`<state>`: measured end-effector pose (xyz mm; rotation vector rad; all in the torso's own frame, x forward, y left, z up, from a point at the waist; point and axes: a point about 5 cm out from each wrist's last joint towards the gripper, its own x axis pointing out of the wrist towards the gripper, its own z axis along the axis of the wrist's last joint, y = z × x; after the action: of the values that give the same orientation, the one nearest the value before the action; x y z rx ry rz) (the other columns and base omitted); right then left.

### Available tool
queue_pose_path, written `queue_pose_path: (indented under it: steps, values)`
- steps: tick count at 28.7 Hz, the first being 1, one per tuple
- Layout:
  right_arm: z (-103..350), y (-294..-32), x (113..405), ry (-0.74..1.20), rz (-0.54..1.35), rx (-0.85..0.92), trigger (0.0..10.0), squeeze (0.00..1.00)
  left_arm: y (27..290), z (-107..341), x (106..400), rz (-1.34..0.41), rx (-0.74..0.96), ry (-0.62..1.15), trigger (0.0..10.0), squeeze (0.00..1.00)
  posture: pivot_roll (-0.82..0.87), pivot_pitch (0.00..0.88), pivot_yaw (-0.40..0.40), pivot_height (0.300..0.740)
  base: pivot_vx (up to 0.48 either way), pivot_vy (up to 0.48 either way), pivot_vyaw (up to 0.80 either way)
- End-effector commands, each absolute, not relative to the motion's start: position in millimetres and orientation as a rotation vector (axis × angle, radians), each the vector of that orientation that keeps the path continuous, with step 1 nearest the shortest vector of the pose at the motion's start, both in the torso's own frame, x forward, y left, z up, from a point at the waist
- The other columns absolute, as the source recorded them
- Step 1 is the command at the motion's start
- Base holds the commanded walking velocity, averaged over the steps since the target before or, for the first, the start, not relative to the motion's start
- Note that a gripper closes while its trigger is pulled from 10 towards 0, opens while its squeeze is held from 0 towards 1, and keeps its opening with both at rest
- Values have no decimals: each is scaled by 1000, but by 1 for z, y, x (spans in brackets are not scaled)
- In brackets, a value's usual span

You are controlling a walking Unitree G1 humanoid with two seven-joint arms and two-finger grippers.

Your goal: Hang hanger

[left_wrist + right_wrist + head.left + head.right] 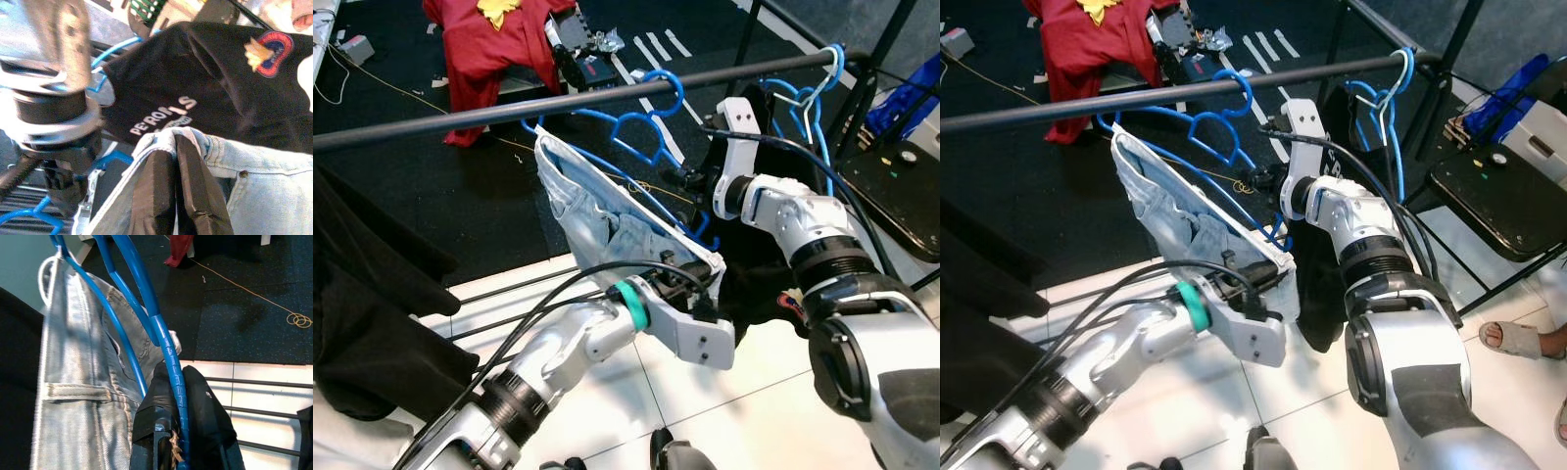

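Observation:
A blue hanger [651, 132] carries light-blue denim shorts [592, 211], and its hook curves over the black rail [460, 117]. My right gripper [173, 374] is shut on the hanger's upper blue arm, just below the rail [1268, 178]. My left gripper [175, 147] is shut on the white-edged waistband of the shorts at their low corner [690, 279]. Behind the shorts hangs a black printed shirt [205, 83].
More blue and white hangers [818, 93] sit at the rail's right end, holding a black garment. A red garment [494, 39] is draped over a piece of furniture on the dark floor. Dark clothes [362, 294] hang at left. A black stool [901, 186] stands at right, and a person's sandalled foot [1518, 338] is close by.

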<state>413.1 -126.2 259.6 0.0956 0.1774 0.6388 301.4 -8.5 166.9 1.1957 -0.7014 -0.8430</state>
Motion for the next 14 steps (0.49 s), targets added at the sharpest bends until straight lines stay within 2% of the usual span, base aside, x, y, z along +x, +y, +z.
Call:
queue_pose_path:
  steps: [1,5,10,14]
  values:
    - [265,-114,414,152,650,124,10000,0,-41,154,276,-1005,1256,-802,10000,0,-191,196,58,740,0,0,0]
    - [264,-113,415,156,647,123,10000,0,-33,148,288,-1010,1413,-800,10000,0,-186,194,55,740,0,0,0]
    - [267,-110,415,147,646,129,10000,0,-25,149,295,-996,1453,-795,10000,0,-178,193,55,740,0,0,0]
    - [268,-106,417,137,637,142,10000,0,-29,151,296,-978,1433,-802,10000,0,-168,193,53,740,0,0,0]
